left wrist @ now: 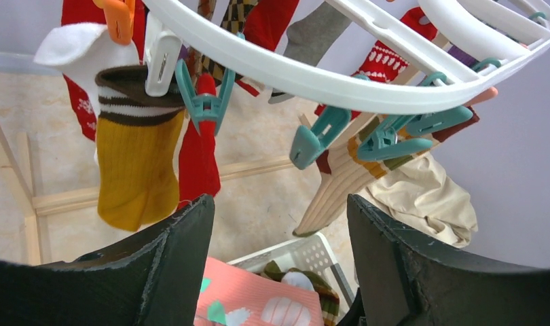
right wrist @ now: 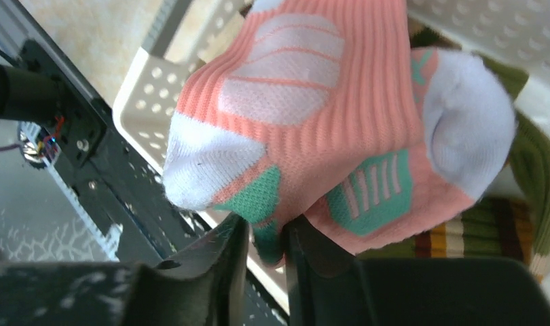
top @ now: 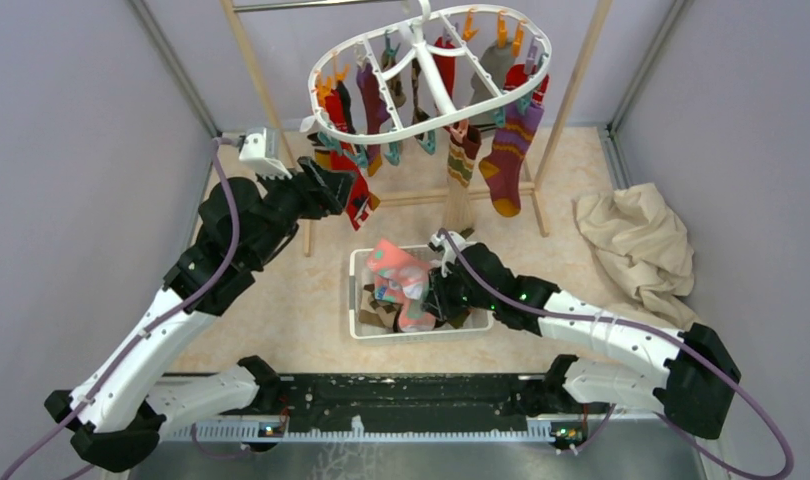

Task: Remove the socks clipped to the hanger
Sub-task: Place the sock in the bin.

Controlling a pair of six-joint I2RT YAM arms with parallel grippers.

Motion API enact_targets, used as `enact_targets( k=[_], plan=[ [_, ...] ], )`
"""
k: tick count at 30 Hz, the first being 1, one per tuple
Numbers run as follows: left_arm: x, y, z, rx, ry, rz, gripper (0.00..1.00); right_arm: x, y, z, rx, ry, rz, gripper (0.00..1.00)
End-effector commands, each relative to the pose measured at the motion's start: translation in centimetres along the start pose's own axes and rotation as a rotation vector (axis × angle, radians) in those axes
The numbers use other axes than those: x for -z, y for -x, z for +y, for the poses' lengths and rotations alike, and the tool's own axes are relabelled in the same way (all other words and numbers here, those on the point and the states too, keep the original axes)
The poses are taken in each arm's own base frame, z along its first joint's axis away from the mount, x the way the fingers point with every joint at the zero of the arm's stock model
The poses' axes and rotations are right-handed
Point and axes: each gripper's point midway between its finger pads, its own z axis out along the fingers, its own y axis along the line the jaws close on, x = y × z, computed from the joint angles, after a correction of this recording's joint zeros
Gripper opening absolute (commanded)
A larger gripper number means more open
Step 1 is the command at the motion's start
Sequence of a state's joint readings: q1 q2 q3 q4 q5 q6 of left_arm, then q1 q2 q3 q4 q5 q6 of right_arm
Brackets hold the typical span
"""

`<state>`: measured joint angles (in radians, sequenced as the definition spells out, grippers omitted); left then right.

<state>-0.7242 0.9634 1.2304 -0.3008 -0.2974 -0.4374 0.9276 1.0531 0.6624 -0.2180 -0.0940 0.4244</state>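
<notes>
Socks (top: 506, 160) hang clipped on the hanger (top: 433, 85); a pink sock (top: 396, 270) lies over the basket (top: 356, 290).
Only its wrist view shows the left gripper (left wrist: 279, 204) gaping, empty, below a mustard sock (left wrist: 136, 170). The right gripper's (right wrist: 265, 231) fingers flank the pink sock's edge; I cannot tell if they pinch it. Green and striped socks lie beneath it in the basket.

Reaching high: the left arm (top: 146, 345) stretches up and forward from its base at the near left, wrist raised. The left gripper (left wrist: 280, 207) has its two black fingers (left wrist: 174, 261) spread wide with nothing between them. The right arm (top: 621, 335) swings out to the right at the elbow and doubles back toward the middle, wrist tipped down. The right gripper (right wrist: 265, 238) has its jaws drawn close, with a fold of pink sock (right wrist: 326, 115) caught in the narrow gap.
</notes>
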Motion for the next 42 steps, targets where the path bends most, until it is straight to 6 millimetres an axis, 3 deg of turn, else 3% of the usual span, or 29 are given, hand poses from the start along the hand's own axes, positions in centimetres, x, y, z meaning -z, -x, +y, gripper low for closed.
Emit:
enact_targets(
  k=[1,5,9,13,18,21,24,29,34,38,42],
  plan=[
    [1.9,0.3,-0.5,0.021,-0.037,0.013,0.78,1.9,0.3,1.2,0.027,0.028,0.034,0.29],
    [2.8,0.4,-0.2,0.015,-0.033,0.019,0.78,3.9,1.4,0.8,0.025,-0.02,0.0,0.56],
    [3.7,0.3,0.4,0.01,-0.018,0.021,0.79,5.1,3.1,0.9,0.028,-0.051,-0.031,0.57],
    [4.8,-0.1,1.8,0.006,0.026,0.027,0.81,5.4,6.1,1.4,0.025,-0.075,-0.091,0.57],
    [5.8,-1.0,3.1,0.009,0.072,0.051,0.83,2.8,8.9,2.3,0.003,-0.076,-0.126,0.57],
    [6.3,-1.7,3.8,0.015,0.089,0.062,0.98,-0.2,9.3,2.1,0.006,-0.095,-0.104,0.56],
    [6.6,-2.1,4.1,0.015,0.101,0.071,0.99,-3.0,9.4,1.8,0.012,-0.114,-0.095,0.55],
    [7.0,-2.6,4.5,0.018,0.105,0.087,0.99,-7.3,7.3,0.1,0.011,-0.159,-0.035,0.54],
    [7.1,-3.7,4.7,0.028,0.104,0.115,0.99,-11.2,2.4,-1.9,0.008,-0.196,0.095,0.54],
    [7.2,-4.1,4.6,0.037,0.099,0.125,0.99,-12.5,-2.1,-3.2,0.017,-0.245,0.184,0.53],
    [7.2,-4.3,4.8,0.034,0.105,0.126,0.99,-12.4,-5.5,-4.3,0.014,-0.292,0.243,0.53]
  ],
)
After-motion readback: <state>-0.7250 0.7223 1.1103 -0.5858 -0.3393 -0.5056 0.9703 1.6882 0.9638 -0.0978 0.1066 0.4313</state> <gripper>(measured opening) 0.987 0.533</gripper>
